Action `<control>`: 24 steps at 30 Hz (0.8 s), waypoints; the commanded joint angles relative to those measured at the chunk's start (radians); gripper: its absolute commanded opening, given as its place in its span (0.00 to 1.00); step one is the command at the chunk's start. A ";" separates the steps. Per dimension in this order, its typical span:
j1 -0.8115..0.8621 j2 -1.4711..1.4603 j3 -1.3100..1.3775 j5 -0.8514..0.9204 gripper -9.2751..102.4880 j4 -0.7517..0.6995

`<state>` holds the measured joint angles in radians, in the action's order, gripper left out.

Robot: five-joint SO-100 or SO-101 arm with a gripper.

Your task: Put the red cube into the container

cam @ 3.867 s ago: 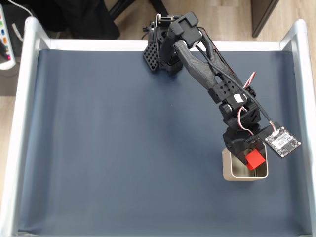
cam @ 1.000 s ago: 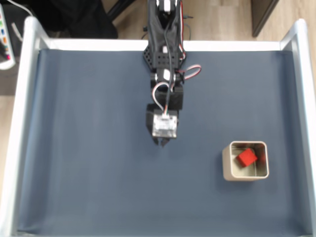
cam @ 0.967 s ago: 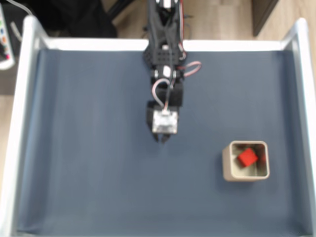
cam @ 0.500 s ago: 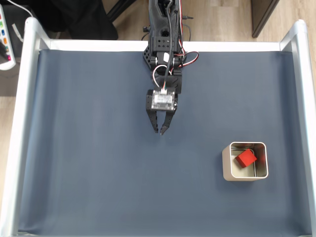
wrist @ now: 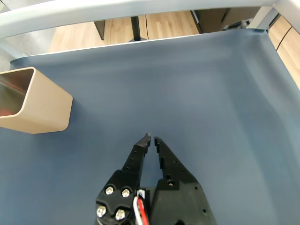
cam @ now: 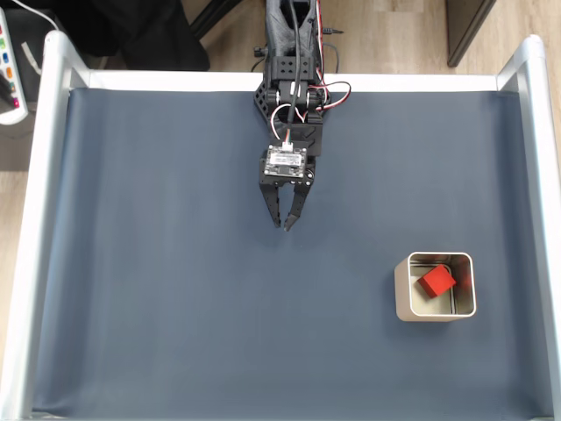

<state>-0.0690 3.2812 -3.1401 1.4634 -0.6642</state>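
The red cube [cam: 436, 281] lies tilted inside the container [cam: 402, 289], a square cream tin at the right of the fixed view. In the wrist view the container [wrist: 40, 105] stands at the left edge with a faint red glint on its shiny inner wall. My gripper [cam: 285, 224] hangs over the bare mat near the top middle of the fixed view, well left of and above the tin. Its black fingers nearly meet at the tips, with nothing between them, as the gripper [wrist: 151, 137] shows in the wrist view.
A dark blue mat [cam: 175, 289] covers the table, framed by white rails [cam: 39, 228] on the left, top and right. The arm's base [cam: 289, 53] sits at the top middle. Wooden floor and dark furniture lie beyond the rails.
The arm let the cube go into the tin, swung left to the middle and has drawn back toward its base. The cube has stayed in the tin.
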 commanded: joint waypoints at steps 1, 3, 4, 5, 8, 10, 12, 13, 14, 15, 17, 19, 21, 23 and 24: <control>0.006 0.055 0.012 -0.017 0.08 -0.061; 0.006 0.075 0.012 -0.031 0.08 -0.095; 0.008 0.075 0.012 -0.037 0.08 -0.103; 0.009 0.075 0.012 -0.043 0.08 -0.115; 0.009 0.075 0.012 -0.058 0.08 -0.167; 0.009 0.075 0.012 -0.067 0.08 -0.210; 0.009 0.075 0.012 -0.066 0.08 -0.256; 0.009 0.075 0.011 -0.060 0.08 -0.285; 0.009 0.075 0.011 -0.055 0.08 -0.308; 0.009 0.075 0.011 -0.048 0.08 -0.328; 0.009 0.075 0.011 -0.025 0.08 -0.370; 0.009 0.075 0.011 0.026 0.08 -0.428; 0.005 0.075 0.011 0.057 0.08 -0.488; 0.005 0.075 0.011 0.064 0.08 -0.522; 0.005 0.075 0.011 0.077 0.08 -0.532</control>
<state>-0.0690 3.3471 -3.1401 1.5125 -1.1689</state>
